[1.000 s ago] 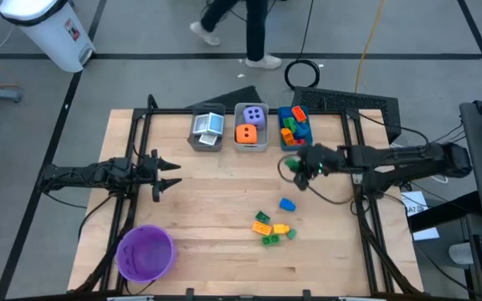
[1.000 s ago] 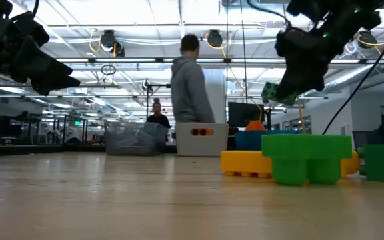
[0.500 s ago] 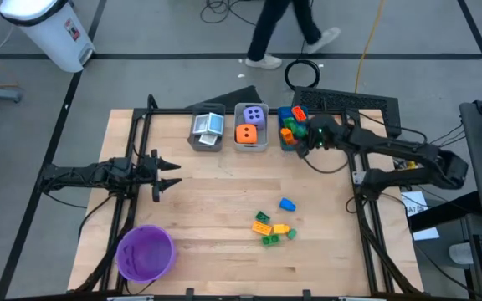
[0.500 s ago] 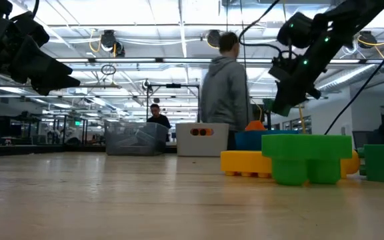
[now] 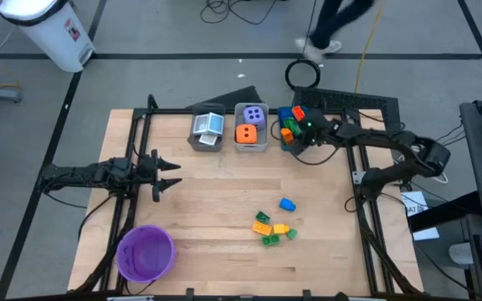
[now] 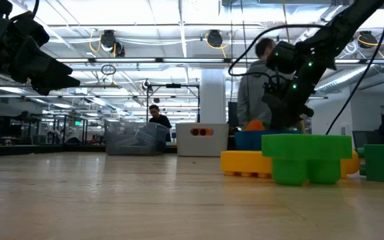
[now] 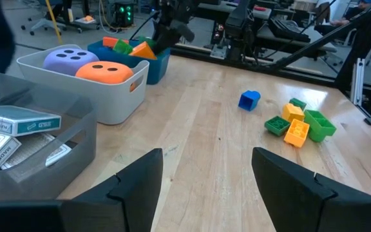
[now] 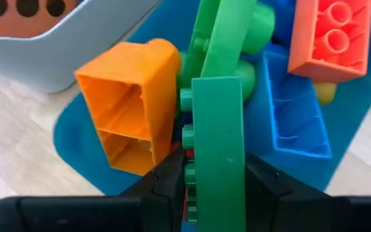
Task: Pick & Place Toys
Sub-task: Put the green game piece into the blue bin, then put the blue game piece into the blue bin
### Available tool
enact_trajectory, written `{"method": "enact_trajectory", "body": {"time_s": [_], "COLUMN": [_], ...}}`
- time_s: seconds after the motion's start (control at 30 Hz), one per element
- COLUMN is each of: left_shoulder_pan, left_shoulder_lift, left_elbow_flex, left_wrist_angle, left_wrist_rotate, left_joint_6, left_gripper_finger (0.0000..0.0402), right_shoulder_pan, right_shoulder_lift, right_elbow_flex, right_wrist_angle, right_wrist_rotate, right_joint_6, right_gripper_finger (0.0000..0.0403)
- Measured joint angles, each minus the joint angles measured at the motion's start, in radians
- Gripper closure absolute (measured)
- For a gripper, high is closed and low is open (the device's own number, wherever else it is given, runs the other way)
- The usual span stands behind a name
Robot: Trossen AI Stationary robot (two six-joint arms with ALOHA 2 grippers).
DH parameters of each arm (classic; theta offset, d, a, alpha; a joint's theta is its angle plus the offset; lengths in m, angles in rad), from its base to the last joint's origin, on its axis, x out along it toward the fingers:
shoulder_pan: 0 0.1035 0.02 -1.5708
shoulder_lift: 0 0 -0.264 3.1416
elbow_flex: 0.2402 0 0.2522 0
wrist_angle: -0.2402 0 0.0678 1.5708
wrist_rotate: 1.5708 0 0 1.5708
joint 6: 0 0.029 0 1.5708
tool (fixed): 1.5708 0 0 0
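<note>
So we've got a green brick [image 8: 216,135] clamped between the right gripper [image 8: 214,177] fingers, jaws closed down to the brick's width, and it's hanging right over the blue bin [image 5: 294,127] at about 1 o'clock on the table. That bin already has an orange brick [image 8: 134,109], a blue one and a coral one in it. We'd call this the drop-off step: next move is basically let go, lift clear, then head back for the loose bricks [image 5: 273,227] sitting around 5 o'clock.

The wrist view is what sells the grip; from the high view we can only see the arm over the bin, and honestly can't make out the brick there.

Left gripper [image 5: 167,174] is parked at 9 o'clock, jaws apart, nothing in them. The dice [image 5: 250,125] and cards [image 5: 208,125] sit in their bins at 12 o'clock.
</note>
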Motion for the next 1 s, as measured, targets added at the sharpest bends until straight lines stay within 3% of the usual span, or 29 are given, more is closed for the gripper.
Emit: {"method": "enact_trajectory", "body": {"time_s": [0.5,1.0], "left_shoulder_pan": [0.0,0.0], "left_shoulder_lift": [0.0,0.0], "left_elbow_flex": [0.0,0.0], "left_wrist_angle": [0.0,0.0], "left_wrist_rotate": [0.0,0.0], "left_joint_6": [0.0,0.0], "left_gripper_finger": [0.0156,0.0156], "right_shoulder_pan": [0.002,0.042], "right_shoulder_lift": [0.043,-0.056], "right_elbow_flex": [0.001,-0.002], "right_wrist_angle": [0.003,0.001], "right_wrist_rotate": [-0.002,-0.002], "right_joint_6": [0.0,-0.019], "right_gripper_finger": [0.0297,0.0187]}}
